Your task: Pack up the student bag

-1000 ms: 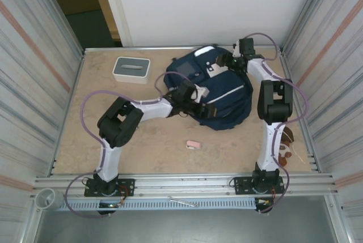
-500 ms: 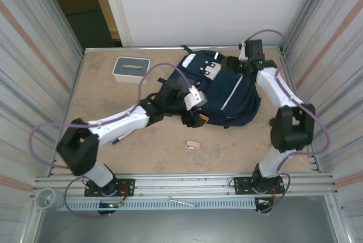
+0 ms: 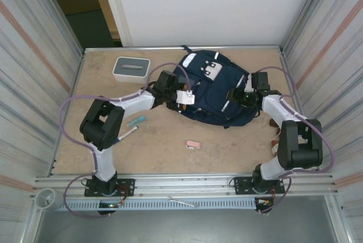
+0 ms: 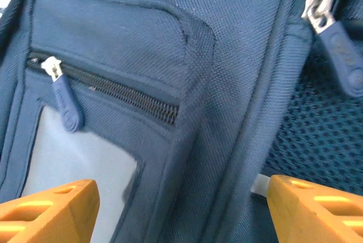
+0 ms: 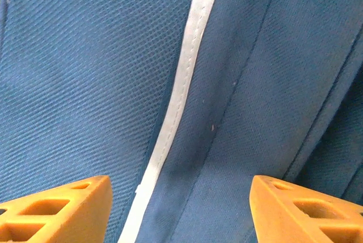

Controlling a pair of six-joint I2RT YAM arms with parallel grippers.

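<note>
**Student bag re-laid, both claws apart at its flanks**

(a) Table [image 3: 159, 152]. I see its far middle part taken up by the student bag [image 3: 218, 90], front face up, its top toward the back wall. 1 second ago the bag sat bunched nearer the middle; it now lies flatter and has shifted toward the far-right corner. I judge this to be repositioning, not packing: nothing in view has gone inside.

(b) Left gripper [image 3: 180, 97]. It has moved from the bag's near edge to its left flank. From the wrist I see the jaws standing wide apart over a zipped pocket with a clear window [image 4: 74, 163], clamped on nothing.

(c) Right gripper [image 3: 237, 94]. It has come down from the bag's far top corner to its right side. Its fingers [image 5: 54, 206] stand apart over plain fabric crossed by a white stripe [image 5: 181, 84], gripping nothing I can make out.

(d) Grey-and-white box [image 3: 131, 69], far left, well apart from the bag and unmoved.

(e) 2 pens, 1 teal [image 3: 136, 122] and 1 white [image 3: 126, 135], lie near the left arm's elbow. The pink item [image 3: 193, 145] lies near the bag's front edge, unmoved.

(f) Pocket zip pull [image 4: 67, 104] sits at the closed end. A compartment probably has to be opened before these loose items can go in.
</note>
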